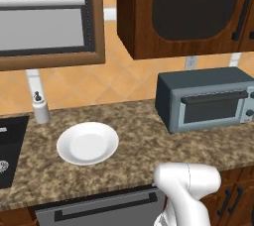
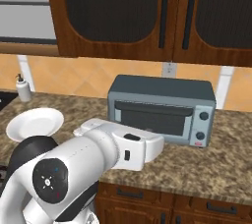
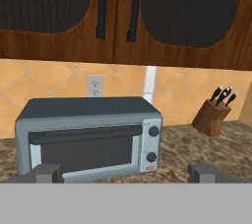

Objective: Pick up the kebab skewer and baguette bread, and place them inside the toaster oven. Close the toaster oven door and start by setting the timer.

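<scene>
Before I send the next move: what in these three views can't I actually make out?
- Toaster oven interior: door shut, window dark in the hand view.
- White plate: looks bare; skewer and baguette spotted nowhere.
- Plate's near edge in the right base view: covered by the arm.
- Knobs: markings too small.
- Gripper: open; fingertips both in view near the bottom.

Bare counter [image 1: 144, 136] fronting shut toaster oven door [image 1: 212, 110], plate [image 1: 88, 142] left
</scene>
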You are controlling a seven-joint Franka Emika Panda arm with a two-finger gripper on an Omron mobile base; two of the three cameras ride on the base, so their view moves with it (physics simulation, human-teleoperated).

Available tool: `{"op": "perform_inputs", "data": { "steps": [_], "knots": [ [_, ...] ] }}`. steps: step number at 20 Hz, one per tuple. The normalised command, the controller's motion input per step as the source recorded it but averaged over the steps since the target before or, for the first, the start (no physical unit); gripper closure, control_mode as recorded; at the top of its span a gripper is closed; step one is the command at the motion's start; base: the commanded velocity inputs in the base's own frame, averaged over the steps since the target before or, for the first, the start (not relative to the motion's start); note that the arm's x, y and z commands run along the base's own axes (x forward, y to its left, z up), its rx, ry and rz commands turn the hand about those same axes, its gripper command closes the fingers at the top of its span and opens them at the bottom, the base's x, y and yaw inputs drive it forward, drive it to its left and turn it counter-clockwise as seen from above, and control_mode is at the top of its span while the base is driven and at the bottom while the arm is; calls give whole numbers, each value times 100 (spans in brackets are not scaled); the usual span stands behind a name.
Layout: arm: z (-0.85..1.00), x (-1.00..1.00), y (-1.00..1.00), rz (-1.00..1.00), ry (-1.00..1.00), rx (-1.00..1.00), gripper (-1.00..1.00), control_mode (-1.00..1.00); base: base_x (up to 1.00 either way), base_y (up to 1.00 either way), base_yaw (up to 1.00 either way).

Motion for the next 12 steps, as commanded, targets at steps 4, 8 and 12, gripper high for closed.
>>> {"op": "perform_inputs", "data": {
  "steps": [4, 8, 12],
  "knots": [
    [0, 0, 0, 0, 0, 0, -100, 100, 18, 6, -11],
    [0, 0, 0, 0, 0, 0, -100, 100, 19, 10, -12],
    [-1, 0, 0, 0, 0, 0, -100, -100, 1, 0, -2]
  ]
}}
